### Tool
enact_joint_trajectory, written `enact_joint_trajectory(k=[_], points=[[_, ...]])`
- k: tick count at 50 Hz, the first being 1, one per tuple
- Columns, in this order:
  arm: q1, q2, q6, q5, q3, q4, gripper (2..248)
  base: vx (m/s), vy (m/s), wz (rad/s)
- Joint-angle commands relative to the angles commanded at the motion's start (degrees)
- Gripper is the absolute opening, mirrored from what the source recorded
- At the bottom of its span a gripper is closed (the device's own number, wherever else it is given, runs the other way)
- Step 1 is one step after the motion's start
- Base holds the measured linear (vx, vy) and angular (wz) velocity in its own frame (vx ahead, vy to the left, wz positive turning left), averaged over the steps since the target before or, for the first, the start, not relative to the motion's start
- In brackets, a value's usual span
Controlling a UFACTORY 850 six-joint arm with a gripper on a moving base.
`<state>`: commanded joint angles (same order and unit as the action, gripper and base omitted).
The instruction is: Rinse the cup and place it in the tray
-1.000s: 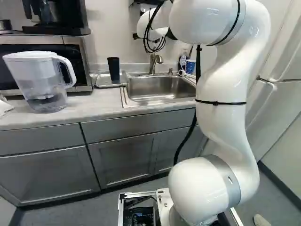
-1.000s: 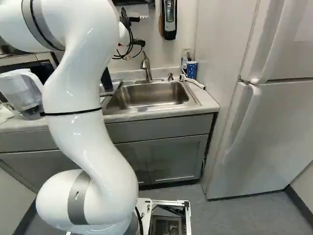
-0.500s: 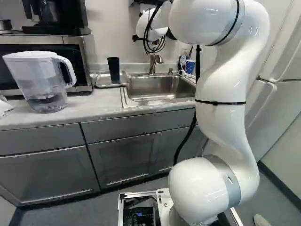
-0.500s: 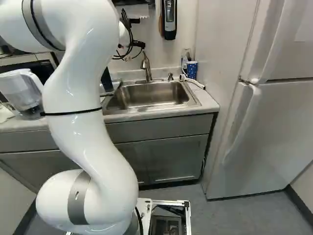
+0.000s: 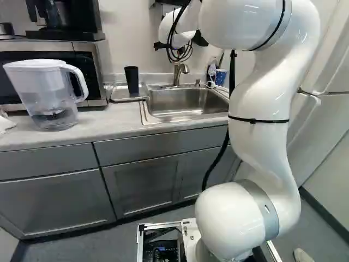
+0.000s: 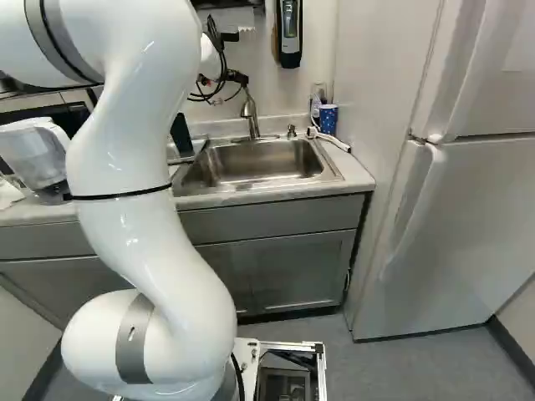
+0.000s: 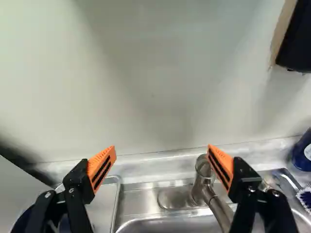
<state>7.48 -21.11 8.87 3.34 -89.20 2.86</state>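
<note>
In the left base view, the pincer (image 5: 179, 43) hangs at upper centre, released, its fingers wide apart. The dark cup (image 5: 131, 79), well apart from it at lower left, stands on the tray (image 5: 119, 95) beside the sink (image 5: 182, 102).

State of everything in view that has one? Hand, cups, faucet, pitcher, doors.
Hand: open, nothing between the fingers
Dark cup: upright on the tray
Blue cup: upright
Faucet: no stream visible
Pitcher: upright, lid on
Cabinet doors: shut
Fridge doors: shut
</note>
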Motion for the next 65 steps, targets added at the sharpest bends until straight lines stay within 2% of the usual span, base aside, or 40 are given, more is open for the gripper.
enact_joint_trajectory(k=[28, 51, 65], points=[[0.12, 1.92, 0.00, -2.83, 2.25, 0.00, 247, 0.000, 0.000, 0.000], [0.20, 3.34, 0.00, -2.91, 3.90, 0.00, 247, 0.000, 0.000, 0.000], [-0.47, 5.66, 0.00, -2.91, 6.56, 0.00, 247, 0.000, 0.000, 0.000]])
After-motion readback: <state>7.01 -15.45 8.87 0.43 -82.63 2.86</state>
